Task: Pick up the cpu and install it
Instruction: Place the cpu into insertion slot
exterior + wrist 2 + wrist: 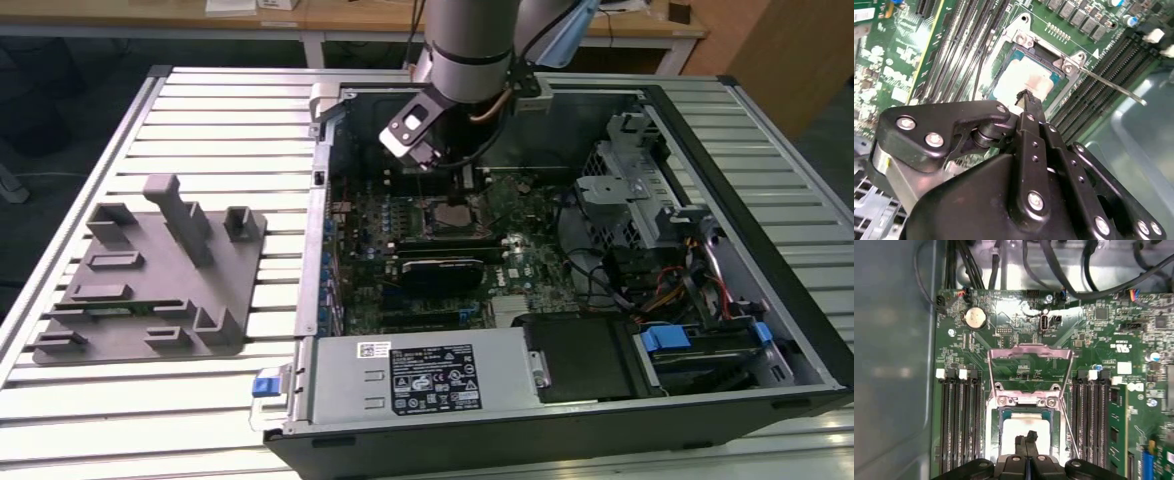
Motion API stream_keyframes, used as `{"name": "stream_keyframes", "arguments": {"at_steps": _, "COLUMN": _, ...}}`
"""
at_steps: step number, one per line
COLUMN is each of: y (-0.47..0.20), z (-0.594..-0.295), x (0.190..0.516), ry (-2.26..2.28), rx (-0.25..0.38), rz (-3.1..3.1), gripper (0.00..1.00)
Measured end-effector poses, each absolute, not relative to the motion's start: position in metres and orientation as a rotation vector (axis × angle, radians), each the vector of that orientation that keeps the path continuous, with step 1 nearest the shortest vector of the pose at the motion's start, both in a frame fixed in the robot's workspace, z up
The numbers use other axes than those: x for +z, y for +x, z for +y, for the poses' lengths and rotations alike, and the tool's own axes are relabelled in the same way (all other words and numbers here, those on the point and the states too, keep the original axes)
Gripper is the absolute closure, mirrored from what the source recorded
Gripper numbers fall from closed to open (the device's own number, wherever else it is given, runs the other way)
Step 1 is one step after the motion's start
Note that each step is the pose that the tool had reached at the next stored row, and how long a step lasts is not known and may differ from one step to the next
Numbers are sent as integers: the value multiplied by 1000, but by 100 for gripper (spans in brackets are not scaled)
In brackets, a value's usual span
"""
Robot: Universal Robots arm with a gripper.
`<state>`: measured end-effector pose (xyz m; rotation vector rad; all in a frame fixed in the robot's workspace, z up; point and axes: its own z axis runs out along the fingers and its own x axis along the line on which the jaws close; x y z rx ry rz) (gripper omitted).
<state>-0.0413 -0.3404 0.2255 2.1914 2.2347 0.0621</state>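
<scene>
The cpu (1016, 427) is a pale silvery square lying flat in the motherboard socket (1002, 412), with the socket's metal load plate (1030, 351) swung up and open. My gripper (1026, 436) hangs just over the cpu, black fingertips pressed together with nothing between them. In the second wrist view the gripper (1026, 96) points down at the cpu (1021, 77), and the thin socket lever (1111, 87) sticks out sideways. In the exterior view the gripper (466, 182) sits inside the open computer case, directly above the cpu (454, 213).
A grey plastic holder block (147, 275) lies on the slatted table at the exterior view's left. Inside the case (320, 150) are the power supply (420, 375), a drive cage (641, 190), cables (667, 290) and memory slots (961, 420) flanking the socket.
</scene>
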Motion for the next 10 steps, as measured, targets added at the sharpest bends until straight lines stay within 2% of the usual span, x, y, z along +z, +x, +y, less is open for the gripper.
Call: {"name": "stream_keyframes", "arguments": {"at_steps": 10, "y": -41, "z": -340, "x": 250, "ry": 2189, "rx": 67, "rz": 2232, "gripper": 89}}
